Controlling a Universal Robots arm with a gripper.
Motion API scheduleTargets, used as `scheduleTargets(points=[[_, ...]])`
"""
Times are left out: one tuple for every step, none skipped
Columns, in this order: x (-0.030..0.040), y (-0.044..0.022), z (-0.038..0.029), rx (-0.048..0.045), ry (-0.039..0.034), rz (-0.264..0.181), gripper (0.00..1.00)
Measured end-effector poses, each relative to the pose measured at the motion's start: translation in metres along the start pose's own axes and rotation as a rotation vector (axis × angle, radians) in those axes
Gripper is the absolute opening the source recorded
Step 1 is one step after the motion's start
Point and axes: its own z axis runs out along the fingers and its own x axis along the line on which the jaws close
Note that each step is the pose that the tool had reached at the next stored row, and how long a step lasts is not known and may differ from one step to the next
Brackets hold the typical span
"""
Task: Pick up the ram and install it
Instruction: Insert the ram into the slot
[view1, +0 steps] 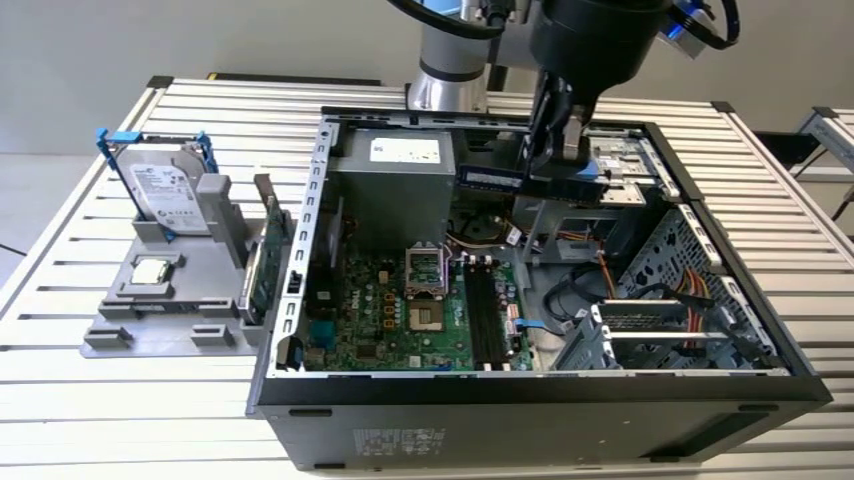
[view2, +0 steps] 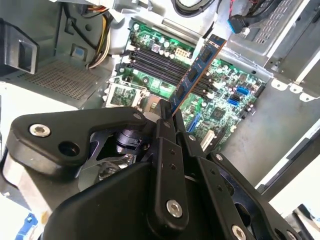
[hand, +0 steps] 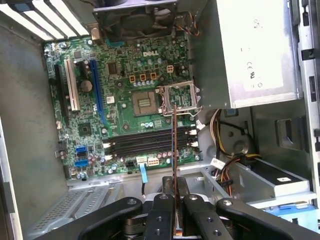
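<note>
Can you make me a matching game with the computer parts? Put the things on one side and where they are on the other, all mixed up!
Things:
1. ram
2. hard drive
3. processor chip
4. memory slots

Places:
A. lying flat on the grey holder
B. black and empty, on the green motherboard
C. pinched in the claw, above the motherboard
D. standing upright on the grey holder

Pairs: 1-C, 2-D, 3-A, 4-B

We see bright, even light; the computer case (view1: 534, 420) is shadowed inside, and the near gripper (hand: 174, 192) looks slightly blurred.
</note>
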Motion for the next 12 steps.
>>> scheduleTargets(points=[[0.0000, 0.0000, 0.0000, 0.0004, -0.0002, 0.009, 0.00], [0.0000, 0.0000, 0.0000, 0.0009, -0.0004, 0.020, 0.00], [0.0000, 0.0000, 0.0000, 0.0013, -0.0005, 0.030, 0.00], [0.0000, 0.0000, 0.0000, 0.0017, -0.0007, 0.040, 0.00], [0.0000, 0.0000, 0.0000, 0.0022, -0.0009, 0.051, 0.00], [0.0000, 0.0000, 0.0000, 0.0027, -0.0011, 0.062, 0.00], [0.0000, 0.0000, 0.0000, 0.0032, -0.0013, 0.073, 0.00], [0.0000, 0.0000, 0.0000, 0.0037, -0.0016, 0.084, 0.00], [0.0000, 0.0000, 0.0000, 0.0041, -0.0017, 0.095, 0.00], [0.0000, 0.0000, 0.0000, 0.0047, -0.0020, 0.106, 0.00], [0.0000, 0.0000, 0.0000, 0.0052, -0.0021, 0.118, 0.00], [0.0000, 0.0000, 0.0000, 0.0056, -0.0023, 0.129, 0.00]])
